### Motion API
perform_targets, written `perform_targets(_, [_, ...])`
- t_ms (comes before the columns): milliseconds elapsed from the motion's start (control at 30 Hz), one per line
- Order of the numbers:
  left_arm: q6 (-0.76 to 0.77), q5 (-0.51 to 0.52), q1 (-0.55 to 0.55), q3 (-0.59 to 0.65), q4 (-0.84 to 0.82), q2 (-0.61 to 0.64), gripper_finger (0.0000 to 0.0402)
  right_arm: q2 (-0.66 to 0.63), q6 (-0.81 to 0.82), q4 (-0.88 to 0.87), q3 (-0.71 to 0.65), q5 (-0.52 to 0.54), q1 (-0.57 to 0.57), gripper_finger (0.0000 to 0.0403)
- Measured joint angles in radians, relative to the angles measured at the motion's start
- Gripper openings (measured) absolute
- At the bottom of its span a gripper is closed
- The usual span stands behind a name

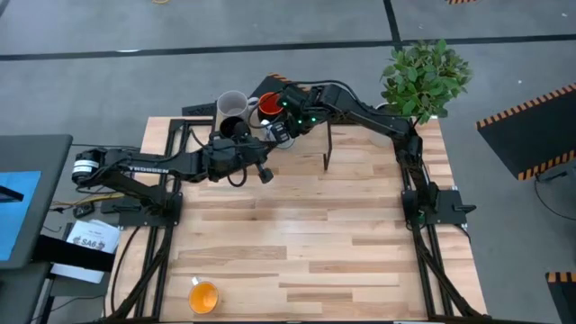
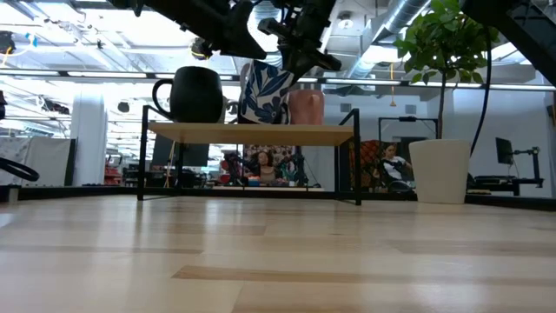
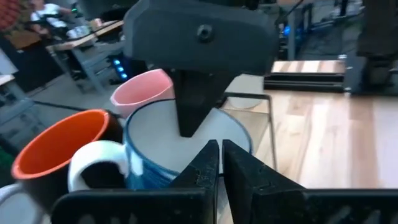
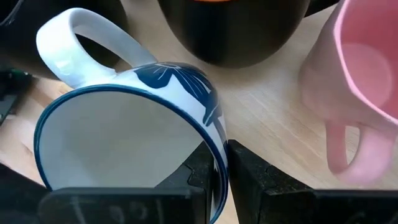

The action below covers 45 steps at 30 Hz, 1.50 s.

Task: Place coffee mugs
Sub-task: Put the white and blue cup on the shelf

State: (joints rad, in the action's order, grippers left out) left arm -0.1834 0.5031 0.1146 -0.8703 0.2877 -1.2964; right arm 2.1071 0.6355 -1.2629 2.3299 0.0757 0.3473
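Note:
A white mug with a blue pattern (image 4: pixel 180 84) stands tilted on a low wooden shelf (image 2: pixel 252 132) at the table's far edge, with my right gripper (image 4: pixel 221 158) shut on it. Beside it on the shelf are the pink mug (image 4: pixel 354 74), the red-orange mug (image 3: pixel 59 146), the black mug (image 2: pixel 195 94) and the grey mug (image 1: pixel 231 102). The yellow-orange mug (image 1: pixel 203 295) sits alone near the table's near edge. My left gripper (image 3: pixel 219 155) is shut, its tips just in front of the patterned mug's near wall. My right gripper pinches the patterned mug's rim (image 4: pixel 214 140) on the side away from the handle, one finger (image 3: pixel 189 106) inside the mug and one outside. The fingers come from above, pointing down. The mug leans, and its bottom edge (image 2: pixel 261 120) is down at the shelf board. My left gripper: I cannot tell whether its shut tips touch the mug's wall.
A leafy green plant (image 1: pixel 423 72) in a white pot (image 2: pixel 439 169) stands at the table's far right corner. The shelf has thin black metal legs (image 2: pixel 357 161). Bare wooden tabletop (image 1: pixel 315 234) lies between the shelf and the near edge.

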Motion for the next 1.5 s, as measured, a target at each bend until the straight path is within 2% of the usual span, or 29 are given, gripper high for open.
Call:
perform_targets(400, [0.004,0.026,0.014,0.0,-0.017,0.0,0.0,0.0,0.03,0.013,0.0,0.0,0.001,0.0074])
perform_targets(800, [0.003,0.028,0.014,0.0,-0.027,0.0,0.0,0.0,0.022,0.028,0.002,-0.002,0.001,0.0178])
perform_targets(933, [-0.007,0.028,0.014,0.0,-0.027,0.0,0.0,0.0,0.016,0.025,0.002,-0.002,0.001,0.0196])
perform_targets(1200, [-0.059,0.063,0.014,0.001,-0.01,0.019,0.0,0.0,0.01,0.044,0.014,-0.002,0.005,0.0197])
perform_targets(1500, [-0.068,0.067,0.013,0.001,-0.014,0.13,0.0,-0.02,0.008,0.075,0.024,-0.002,0.022,0.0196])
